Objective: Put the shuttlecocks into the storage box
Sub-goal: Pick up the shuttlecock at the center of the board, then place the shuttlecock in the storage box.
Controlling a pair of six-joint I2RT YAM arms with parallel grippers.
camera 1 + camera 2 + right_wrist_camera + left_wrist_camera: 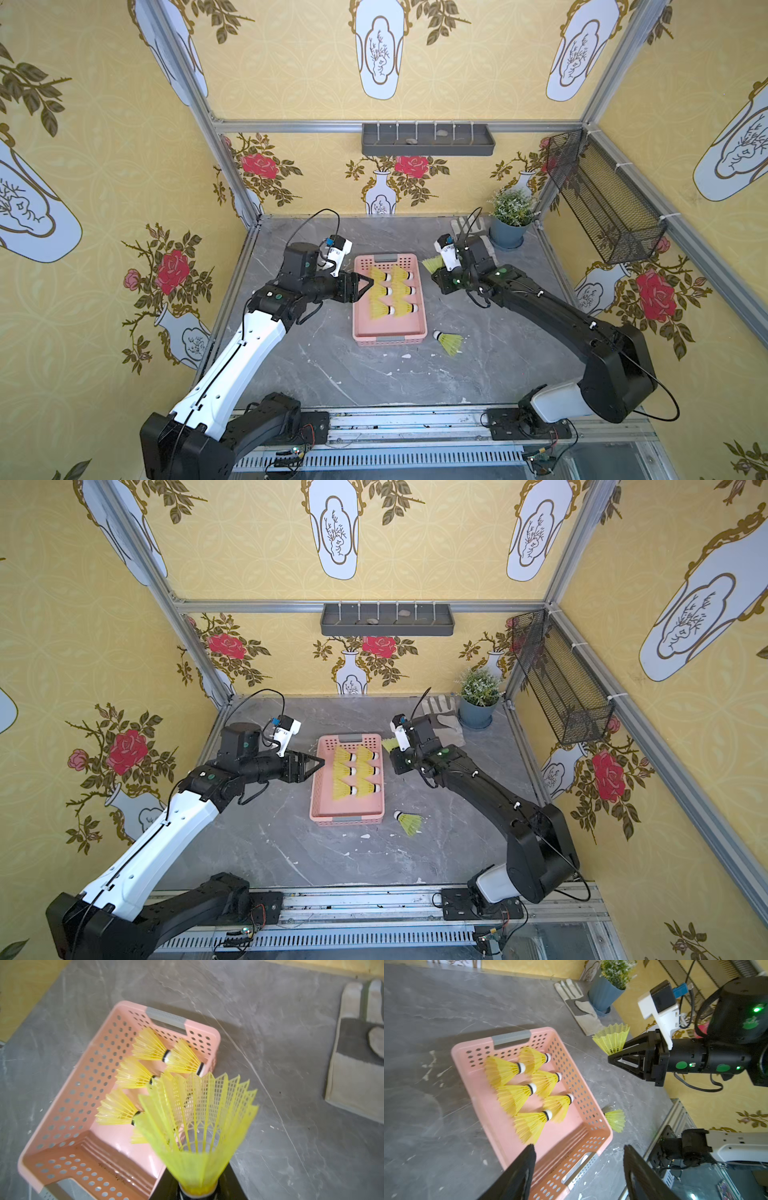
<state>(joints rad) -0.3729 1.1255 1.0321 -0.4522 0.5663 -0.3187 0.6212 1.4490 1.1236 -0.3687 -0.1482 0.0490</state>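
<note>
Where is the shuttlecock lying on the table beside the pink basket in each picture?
In a top view: the loose shuttlecock lies on the table, lower right of centre.
In a top view: likewise, below centre.
Left wrist: only its skirt shows, lower right of centre.
Right wrist: not in it.
Shared landmark: the storage box, right beside it.

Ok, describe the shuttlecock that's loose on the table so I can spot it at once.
Find the pink storage box mid-table. Just outside its corner nearest the right arm's base, the loose shuttlecock lies on its side. It alone rests on bare tabletop: six shuttlecocks lie inside the box and the right gripper holds a seventh shuttlecock.
</note>
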